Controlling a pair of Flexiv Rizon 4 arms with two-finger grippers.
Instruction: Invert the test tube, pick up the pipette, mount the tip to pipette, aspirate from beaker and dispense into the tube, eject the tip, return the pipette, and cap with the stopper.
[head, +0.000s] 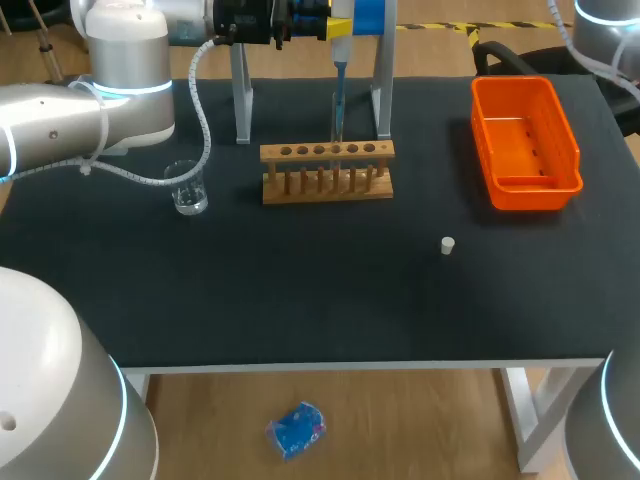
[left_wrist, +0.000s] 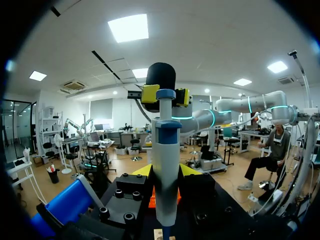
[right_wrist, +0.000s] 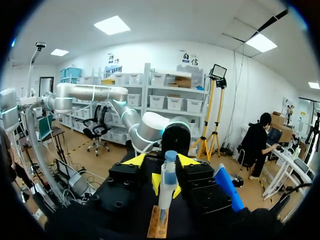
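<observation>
The white and blue pipette (head: 340, 60) hangs upright at the table's far edge, between the grey stand posts (head: 242, 100). My left gripper (head: 338, 28) is shut on its body (left_wrist: 165, 165). Its thin lower end points down into the wooden tube rack (head: 327, 170). My right gripper (right_wrist: 161, 161) faces the left one from the other side. The right gripper's yellow tips (left_wrist: 150, 93) close in on the pipette's blue top (left_wrist: 165, 95) from both sides. A glass beaker (head: 188, 188) stands left of the rack. A small white stopper (head: 447, 245) lies at mid-right.
An orange bin (head: 525, 140) sits at the back right of the black table (head: 300, 290). My left arm (head: 120, 70) crosses the back left corner above the beaker.
</observation>
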